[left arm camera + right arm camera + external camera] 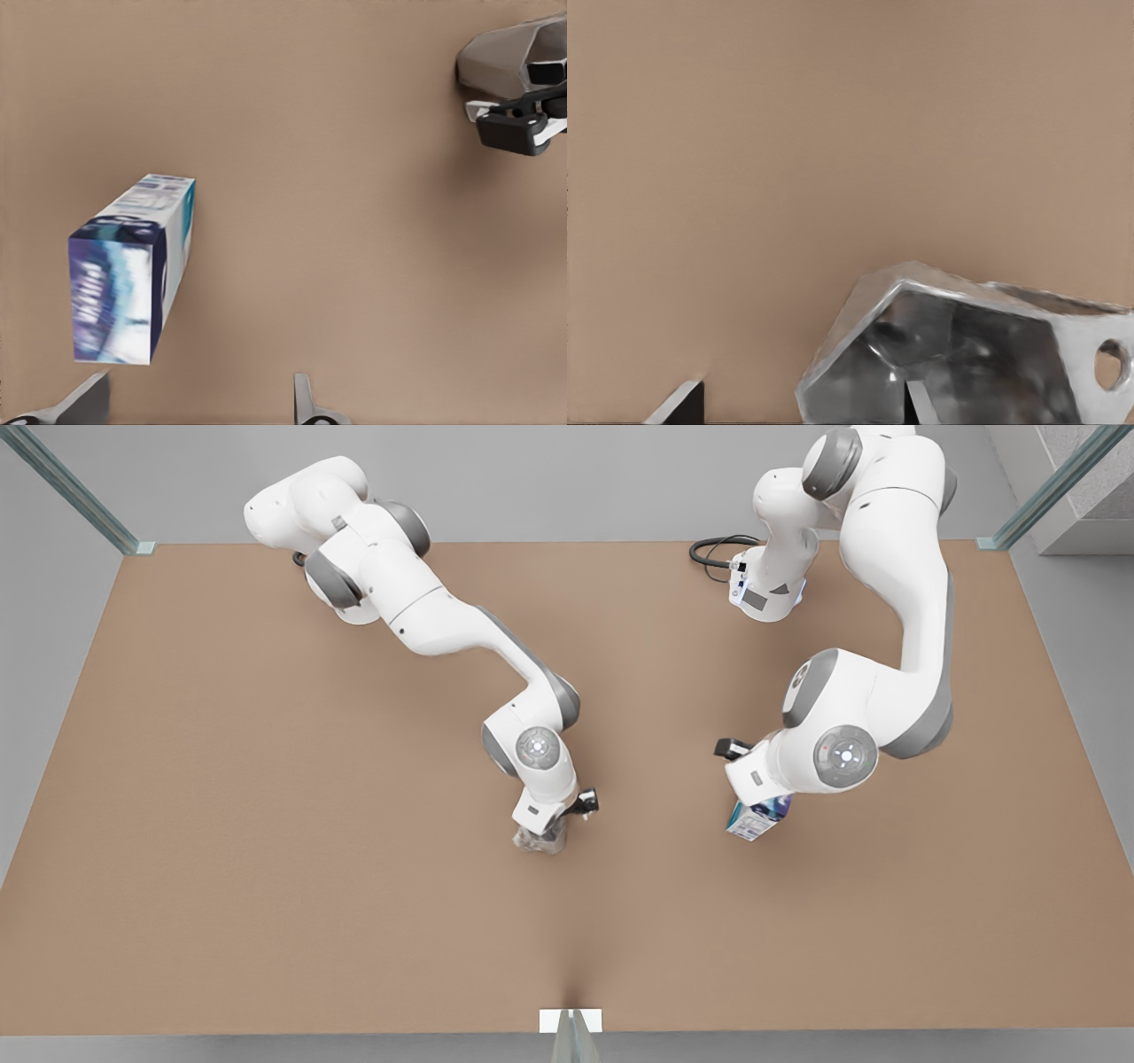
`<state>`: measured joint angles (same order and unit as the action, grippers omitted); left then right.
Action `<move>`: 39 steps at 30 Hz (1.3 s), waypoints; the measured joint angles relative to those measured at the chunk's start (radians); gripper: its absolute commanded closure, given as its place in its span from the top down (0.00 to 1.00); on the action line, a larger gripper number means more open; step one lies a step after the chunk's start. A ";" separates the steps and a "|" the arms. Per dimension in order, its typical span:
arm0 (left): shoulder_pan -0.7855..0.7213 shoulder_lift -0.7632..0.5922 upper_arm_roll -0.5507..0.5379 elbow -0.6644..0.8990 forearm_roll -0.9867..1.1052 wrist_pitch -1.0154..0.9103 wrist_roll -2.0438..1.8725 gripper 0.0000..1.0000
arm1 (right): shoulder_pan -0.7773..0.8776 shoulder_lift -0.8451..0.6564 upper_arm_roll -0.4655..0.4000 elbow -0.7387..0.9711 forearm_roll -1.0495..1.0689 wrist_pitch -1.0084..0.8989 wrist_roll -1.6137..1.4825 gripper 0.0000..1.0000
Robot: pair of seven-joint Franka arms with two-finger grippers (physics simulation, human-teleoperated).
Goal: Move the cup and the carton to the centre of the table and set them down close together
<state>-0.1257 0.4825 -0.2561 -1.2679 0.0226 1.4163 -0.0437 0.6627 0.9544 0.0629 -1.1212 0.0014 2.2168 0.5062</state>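
Observation:
The dark blue and white carton [754, 821] [133, 266] rests on the light-brown table [266, 824], right of centre in the front view. Just over it hangs my left gripper [751, 802] [197, 403], open, its fingertips [306, 405] wide apart and not touching the carton. The shiny faceted grey-white cup [537, 840] [966, 354] sits near the table's middle. My right gripper [549, 828] [799, 405] hovers over it, open, with one finger [920, 403] in front of the cup's body. The left wrist view also catches the cup [500, 62] with the right gripper [523, 124] beside it.
Both arm bases stand at the table's far edge, with a black cable [713, 553] by the one on the front view's right. A white marker [570, 1020] sits at the near edge. Bare tabletop separates cup and carton.

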 measured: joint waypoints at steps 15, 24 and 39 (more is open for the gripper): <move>0.000 0.004 0.017 -0.039 0.096 0.082 -0.003 1.00 | -0.433 -0.548 -0.157 -0.142 -0.035 -0.630 -0.602 1.00; 0.000 0.005 0.070 -0.089 0.106 0.152 0.061 1.00 | -0.471 -0.583 -0.156 -0.213 -0.162 -0.466 -0.610 1.00; 0.000 0.012 0.109 -0.179 0.090 0.224 0.134 1.00 | -0.471 -0.577 -0.156 -0.215 -0.162 -0.445 -0.612 1.00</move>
<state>-0.1258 0.4940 -0.1472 -1.4466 0.1128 1.6406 0.0905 0.1917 0.3774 -0.0935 -1.3361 -0.1611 1.7720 -0.1058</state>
